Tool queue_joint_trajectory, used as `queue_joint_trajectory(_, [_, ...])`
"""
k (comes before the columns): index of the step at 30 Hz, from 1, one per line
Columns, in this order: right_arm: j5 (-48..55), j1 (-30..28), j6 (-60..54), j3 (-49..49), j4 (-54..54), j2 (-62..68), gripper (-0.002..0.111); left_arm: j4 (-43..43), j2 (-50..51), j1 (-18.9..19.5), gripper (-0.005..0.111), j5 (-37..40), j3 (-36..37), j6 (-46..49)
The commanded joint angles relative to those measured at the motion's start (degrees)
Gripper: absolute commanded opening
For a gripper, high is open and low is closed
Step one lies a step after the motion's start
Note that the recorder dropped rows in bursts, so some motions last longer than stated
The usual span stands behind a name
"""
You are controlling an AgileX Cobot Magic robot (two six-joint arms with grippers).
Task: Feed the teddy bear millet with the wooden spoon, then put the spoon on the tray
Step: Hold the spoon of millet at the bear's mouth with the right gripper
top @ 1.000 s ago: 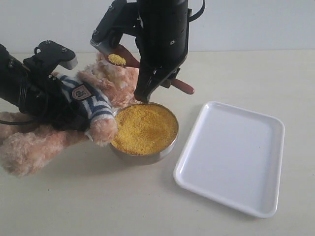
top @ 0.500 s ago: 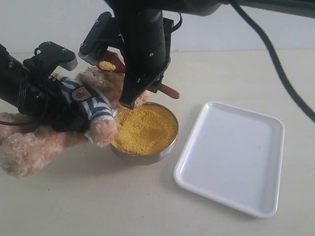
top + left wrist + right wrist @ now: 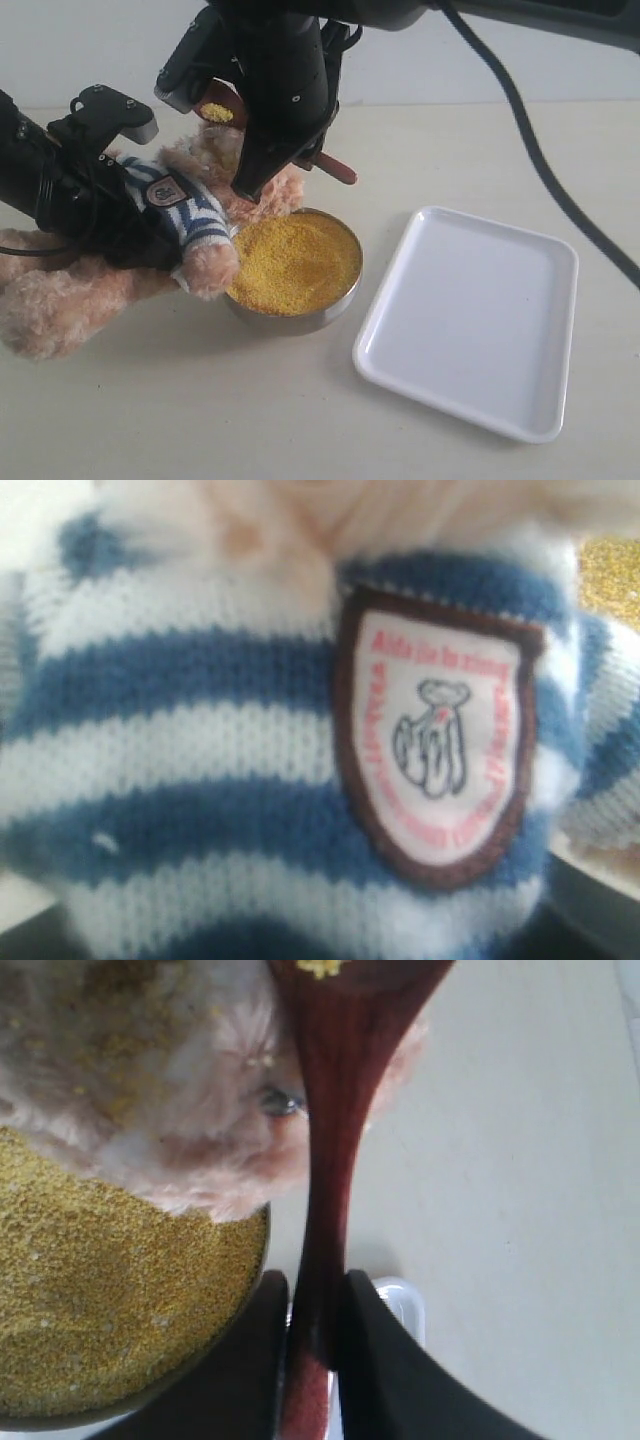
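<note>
As the right gripper [image 3: 312, 1322], clamped narrowly on the wooden spoon [image 3: 325, 1160], had lifted its millet [image 3: 216, 112] from the bowl [image 3: 345, 288] to the face of the teddy bear [image 3: 205, 225], gripped by the left gripper [image 3: 125, 195], feeding seemed underway.

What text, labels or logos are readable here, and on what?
Chest badge on the teddy bear: red lettering ringing a small bear drawing, too blurred to read.
Exterior view: same badge, too small to read.
No other text visible.

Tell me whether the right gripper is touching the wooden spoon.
Touching. Right wrist view: the right gripper clamps the wooden spoon by its handle, no gap.
</note>
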Motion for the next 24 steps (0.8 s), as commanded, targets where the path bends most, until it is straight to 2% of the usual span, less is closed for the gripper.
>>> queue_joint_trajectory(1, [0.12, 0.4, -1.12, -0.37, -2.0, 0.15, 0.0, -0.5, -0.17, -0.46, 0.004, -0.74, -0.39, 0.18])
queue_joint_trajectory(6, [0.12, 2.95, 0.43, -0.37, -7.1, 2.41, 0.0, -0.7, -0.17, -0.46, 0.004, -1.0, -0.39, 0.18])
queue_joint_trajectory(24, [0.12, 3.34, 1.46, -0.37, -12.2, 2.41, 0.0, -0.75, -0.17, -0.46, 0.004, -1.13, -0.39, 0.07])
